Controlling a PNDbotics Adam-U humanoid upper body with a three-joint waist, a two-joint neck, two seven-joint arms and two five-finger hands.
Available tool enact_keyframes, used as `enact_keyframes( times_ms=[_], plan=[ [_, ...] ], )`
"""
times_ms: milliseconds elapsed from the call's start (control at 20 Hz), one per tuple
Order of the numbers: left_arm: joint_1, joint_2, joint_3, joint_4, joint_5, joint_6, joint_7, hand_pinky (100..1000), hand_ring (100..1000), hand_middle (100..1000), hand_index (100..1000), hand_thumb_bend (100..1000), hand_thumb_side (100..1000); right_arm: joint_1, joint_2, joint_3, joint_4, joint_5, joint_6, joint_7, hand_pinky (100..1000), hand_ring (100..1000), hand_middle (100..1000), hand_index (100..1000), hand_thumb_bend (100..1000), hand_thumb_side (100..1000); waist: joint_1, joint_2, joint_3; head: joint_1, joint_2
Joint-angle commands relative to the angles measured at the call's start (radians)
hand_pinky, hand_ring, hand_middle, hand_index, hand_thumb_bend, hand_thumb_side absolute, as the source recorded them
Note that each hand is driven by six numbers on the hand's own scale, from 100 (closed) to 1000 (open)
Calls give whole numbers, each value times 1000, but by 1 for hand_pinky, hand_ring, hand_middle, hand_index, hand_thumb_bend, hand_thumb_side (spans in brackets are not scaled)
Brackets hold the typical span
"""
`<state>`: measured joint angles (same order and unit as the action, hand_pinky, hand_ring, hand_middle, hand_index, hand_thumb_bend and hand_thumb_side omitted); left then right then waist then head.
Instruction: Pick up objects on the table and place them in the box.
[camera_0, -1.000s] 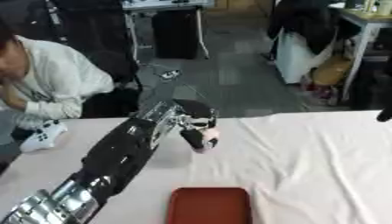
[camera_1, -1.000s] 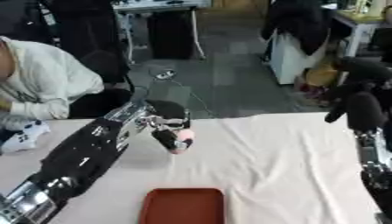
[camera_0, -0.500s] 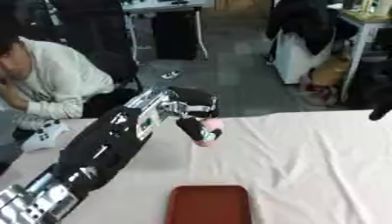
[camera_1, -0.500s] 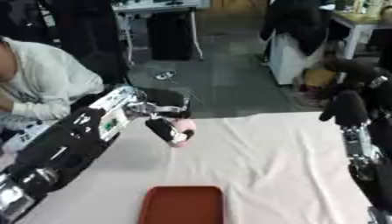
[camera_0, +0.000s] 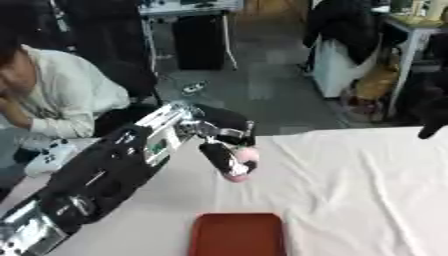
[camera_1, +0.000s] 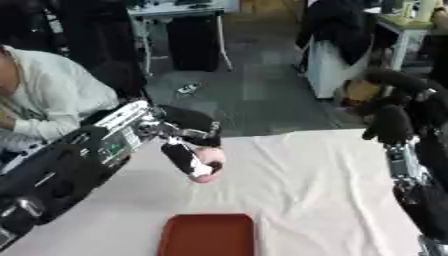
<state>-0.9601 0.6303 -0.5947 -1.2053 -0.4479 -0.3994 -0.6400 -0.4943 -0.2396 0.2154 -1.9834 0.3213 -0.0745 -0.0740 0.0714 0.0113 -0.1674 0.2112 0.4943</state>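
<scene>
**A:** Transport is the step in hand, as I read it. The left hand has its fingers curled round a small pink object and holds it up off the white table cloth, near the middle of the table.

**B:** And the box?

**A:** The red box sits at the near edge, low in the view, open side up. Nothing shows inside it. The pink object hangs above the cloth, farther from us than the box and roughly over its line, but not yet over its opening.

**B:** So what does the next move call for?

**A:** In my judgement, bring the left hand toward the near edge until the object is above the tray of the box, lower it, then uncurl the fingers. The object looks small and rounded, so a release from height might let it roll or bounce out.

**B:** The other hand?

**A:** The right hand is raised at the far right, well apart from the box, holding nothing. The fingers point up; whether they are relaxed or curled I cannot tell.

**B:** Any brands, labels, writing?

**A:** None that can be read. There is a small green patch on the silver panel of the left forearm; no lettering can be made out. The box and the pink object are plain.
</scene>
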Motion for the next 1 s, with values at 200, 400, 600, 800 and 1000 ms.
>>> enact_keyframes(
  times_ms=[200,400,600,800,1000],
  plan=[
    [-6,36,-51,-6,44,-2,-73,100,100,100,407,100,576,-6,-13,0,-17,1,2,4,398,582,749,831,254,840,-1,-14,0,-15,-25],
    [2,31,-71,18,54,-16,-111,100,100,100,409,100,586,-8,-13,1,-17,0,2,7,399,583,750,832,254,840,-1,-14,-1,-11,-19],
    [11,20,-91,52,78,-41,-144,100,100,100,414,100,597,-9,-12,1,-17,0,2,8,398,584,750,832,254,840,-1,-12,-4,-7,-11],
    [22,9,-113,82,118,-69,-198,100,100,100,418,100,610,-10,-12,2,-17,0,2,9,399,584,750,832,254,839,-1,-12,-6,-4,-2],
    [35,2,-130,88,141,-89,-235,100,100,100,418,100,615,-12,-11,2,-17,0,2,10,399,584,750,832,254,839,-1,-12,-7,-3,1]
  ],
)
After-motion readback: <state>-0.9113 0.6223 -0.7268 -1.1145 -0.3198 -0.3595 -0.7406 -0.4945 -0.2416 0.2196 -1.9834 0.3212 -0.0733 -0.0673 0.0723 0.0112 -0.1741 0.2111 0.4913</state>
